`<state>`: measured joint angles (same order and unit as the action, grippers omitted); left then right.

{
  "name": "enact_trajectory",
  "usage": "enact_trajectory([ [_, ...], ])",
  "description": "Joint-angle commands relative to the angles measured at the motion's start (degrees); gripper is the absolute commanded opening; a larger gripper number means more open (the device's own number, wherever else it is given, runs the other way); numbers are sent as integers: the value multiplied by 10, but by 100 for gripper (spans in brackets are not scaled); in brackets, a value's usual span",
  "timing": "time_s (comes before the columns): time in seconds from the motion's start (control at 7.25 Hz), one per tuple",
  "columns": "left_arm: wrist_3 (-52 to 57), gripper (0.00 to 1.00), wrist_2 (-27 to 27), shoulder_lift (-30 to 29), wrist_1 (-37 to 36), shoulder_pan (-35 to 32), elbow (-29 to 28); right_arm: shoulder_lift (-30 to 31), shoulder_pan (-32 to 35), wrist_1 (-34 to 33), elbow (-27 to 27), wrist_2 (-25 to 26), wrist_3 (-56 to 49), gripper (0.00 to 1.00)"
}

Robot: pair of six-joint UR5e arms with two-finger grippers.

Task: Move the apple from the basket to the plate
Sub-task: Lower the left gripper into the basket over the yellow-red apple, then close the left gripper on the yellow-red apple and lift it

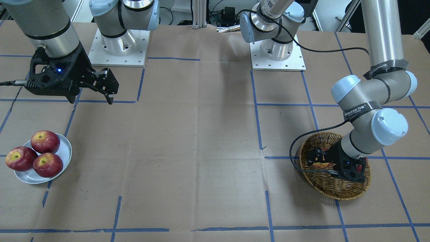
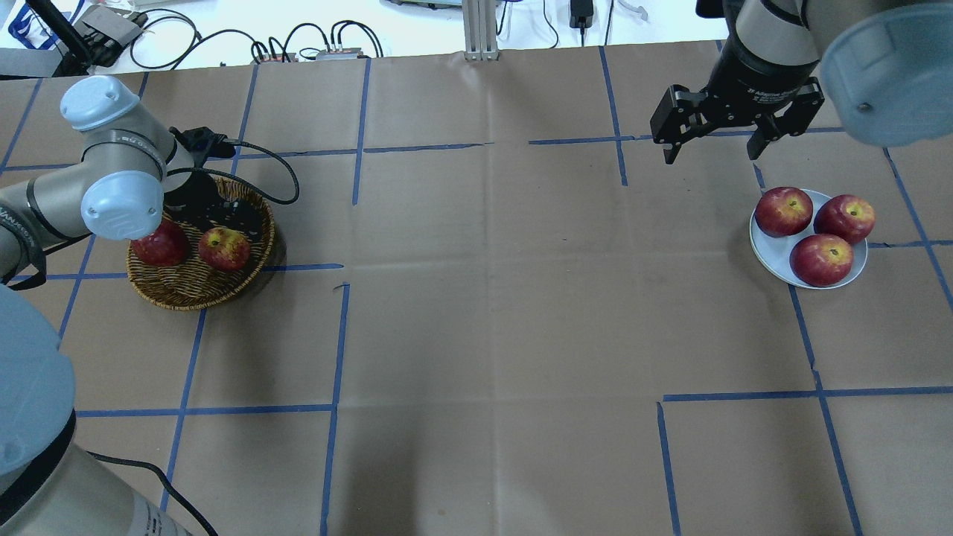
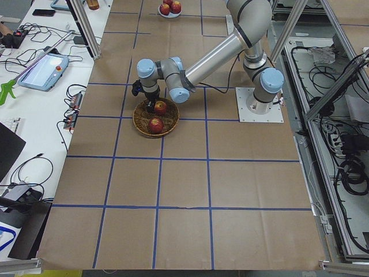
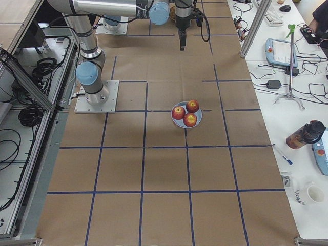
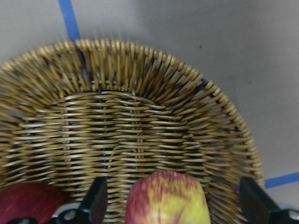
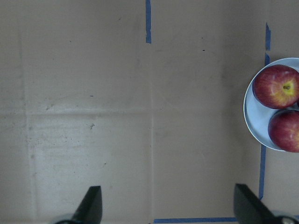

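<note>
The apple [image 2: 223, 248], red with a big yellow streaked patch, lies in the wicker basket [image 2: 186, 290] at the table's left. My left gripper [image 2: 227, 229] is down inside the basket and open. In the left wrist view the apple [image 5: 168, 198] sits between the two fingers [image 5: 98, 200] with a gap on each side. A darker all-red apple [image 2: 158, 244] lies beside it, partly under my arm. The pale plate [image 2: 756, 246] at the right holds three red apples [image 2: 821, 259]. My right gripper [image 2: 711, 155] is open and empty, above the table behind the plate.
Brown paper with blue tape lines covers the table. A black cable [image 2: 275, 175] loops from the left wrist over the basket's far rim. The right wrist view shows the plate's edge [image 6: 254, 116] at its right, with bare paper elsewhere.
</note>
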<state>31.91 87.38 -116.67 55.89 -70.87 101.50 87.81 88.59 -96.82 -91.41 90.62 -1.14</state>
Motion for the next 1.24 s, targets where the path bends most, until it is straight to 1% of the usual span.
enact_trajectory([
  [0.0, 2, 46, 4, -1, 5, 2, 5, 0, 0, 0, 0, 0, 0, 100],
  [0.14, 2, 36, 4, 1, 10, 2, 5, 0, 0, 0, 0, 0, 0, 100],
  [0.28, 2, 30, 4, 10, 32, 2, 5, 0, 0, 0, 0, 0, 0, 100],
  [0.41, 0, 24, 5, 24, 67, 1, -14, 0, 0, 0, 0, 0, 0, 100],
  [0.55, -6, 23, 9, 48, 83, -5, -35, 0, 0, 0, 0, 0, 0, 100],
  [0.69, -20, 23, 9, 51, 122, -19, -69, 0, 0, 0, 0, 0, 0, 100],
  [0.83, -59, 23, 11, 50, 132, -63, -83, 0, 0, 0, 0, 0, 0, 100],
  [1.1, -174, 23, 10, 50, 124, -162, -87, 0, 0, 0, 0, 1, 0, 100],
])
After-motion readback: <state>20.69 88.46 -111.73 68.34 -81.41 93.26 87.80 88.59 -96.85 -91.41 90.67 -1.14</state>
